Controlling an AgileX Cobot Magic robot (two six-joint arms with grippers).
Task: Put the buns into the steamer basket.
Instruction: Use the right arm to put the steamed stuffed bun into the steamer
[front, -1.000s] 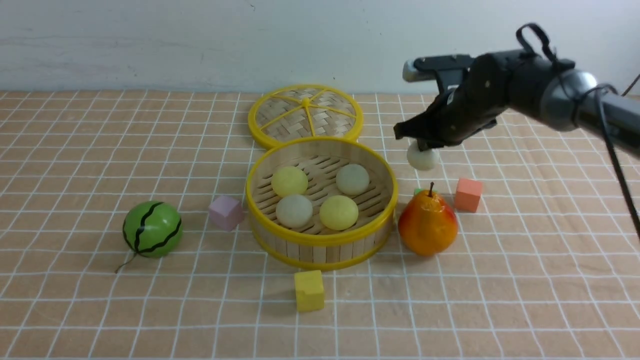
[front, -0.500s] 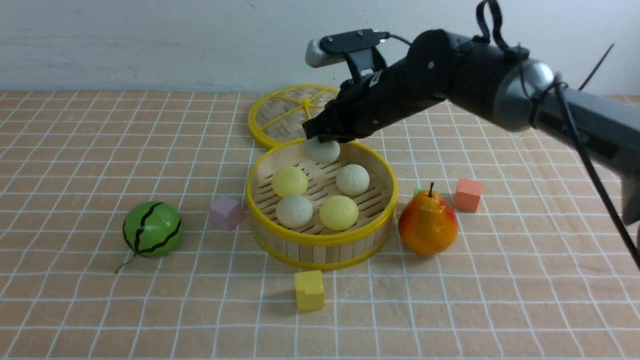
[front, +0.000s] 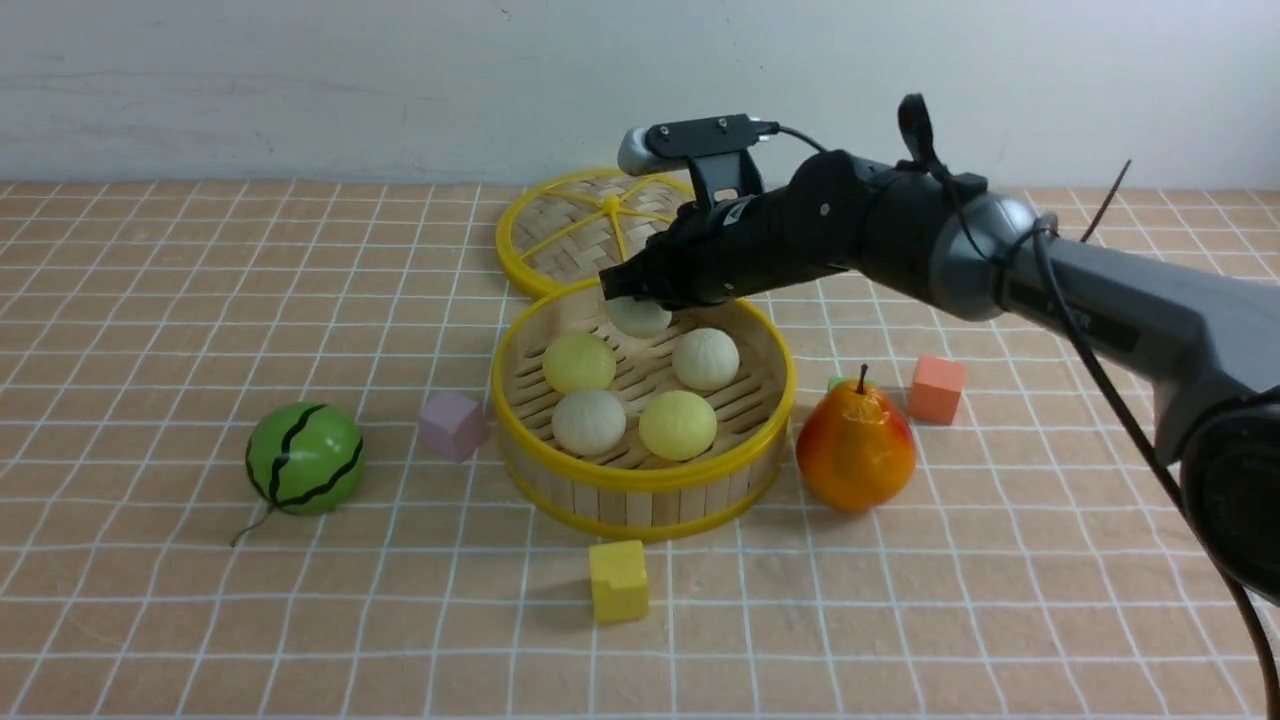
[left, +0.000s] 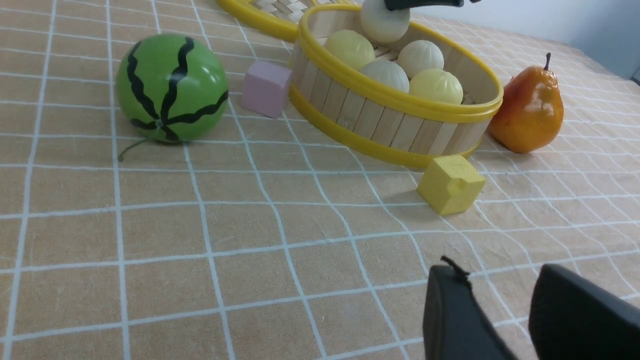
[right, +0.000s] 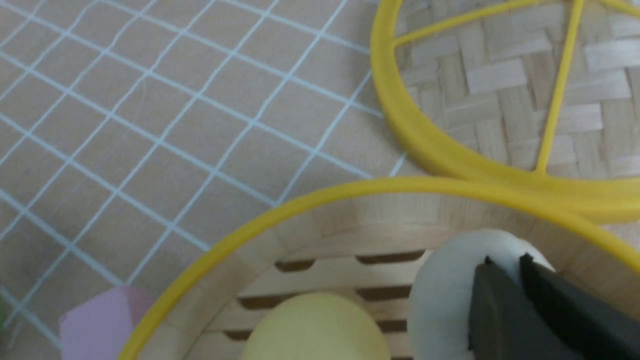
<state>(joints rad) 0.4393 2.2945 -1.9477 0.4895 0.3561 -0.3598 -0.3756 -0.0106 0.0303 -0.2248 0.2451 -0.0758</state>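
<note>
Nearest the robot, the left tool (left: 500, 274) shows only in its own wrist view. Its two dark fingers stand apart with bare checked tabletop (front: 900, 620) between them, and it holds nothing.

In the front view a yellow cube (front: 618, 580) sits low in the centre of the frame, just before the steamer basket (front: 645, 500). At the left, well apart from it, lies the striped watermelon ball (front: 305, 458). Right of the basket, just beside its wall, stands an orange-red pear (front: 855, 450). A pink cube (front: 452, 424) sits just beside the basket's left wall.

The basket stands at the centre of the frame with four buns on its slatted floor. At the front are an off-white bun (front: 589, 421) and a pale yellow bun (front: 678, 425). Behind them are a second pale yellow bun (front: 579, 362) and a second off-white bun (front: 705, 358).

An orange cube (front: 937, 390) lies right of and beyond the pear.

Over the far part of the basket, inside its rim, the right tool (front: 632, 296) reaches in from the right. Its fingers are nearly closed, pinching the top of the fifth bun (front: 638, 316), an off-white one. That bun hangs clear of the floor.

Beyond the basket, touching its far rim, the flat woven lid (front: 580, 235) lies on the tabletop.
</note>
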